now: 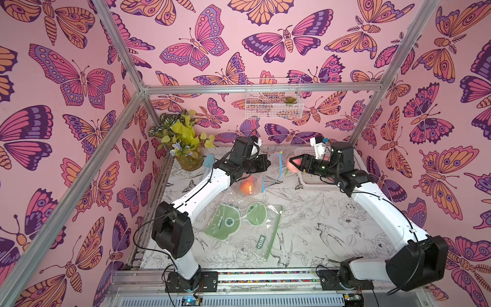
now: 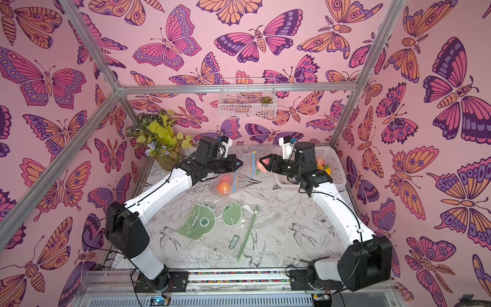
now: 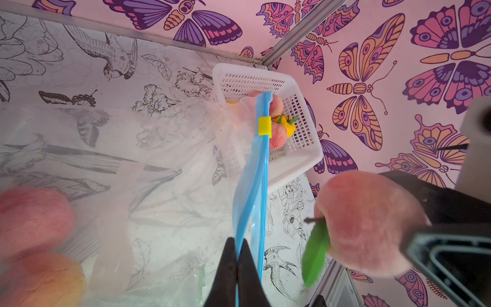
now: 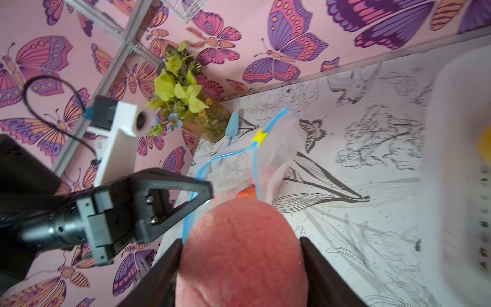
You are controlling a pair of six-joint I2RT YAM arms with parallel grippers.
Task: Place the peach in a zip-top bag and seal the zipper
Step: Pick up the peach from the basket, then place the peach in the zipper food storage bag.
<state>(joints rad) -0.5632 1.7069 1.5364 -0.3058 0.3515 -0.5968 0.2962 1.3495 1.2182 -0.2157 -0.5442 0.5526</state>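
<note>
The left arm (image 1: 202, 194) and right arm (image 1: 377, 210) share one build: smooth white shells joined by boxy black joint housings, each mounted on a black plate (image 1: 186, 281) bolted onto the aluminium rail (image 1: 265, 276). Thin black cables (image 1: 143, 231) run along the white links and loop free at the joints nearest the rail. Farthest from the rail, each wrist carries a white camera bracket (image 4: 119, 138) with a blue plug. The left gripper (image 4: 210, 190) has matte black fingers shaped as open triangular frames, fixed by two silver screws. The right gripper (image 4: 241, 244) shows the same open black frames. A tiny green light seems to glow on the right wrist, though it is too small to be sure.
</note>
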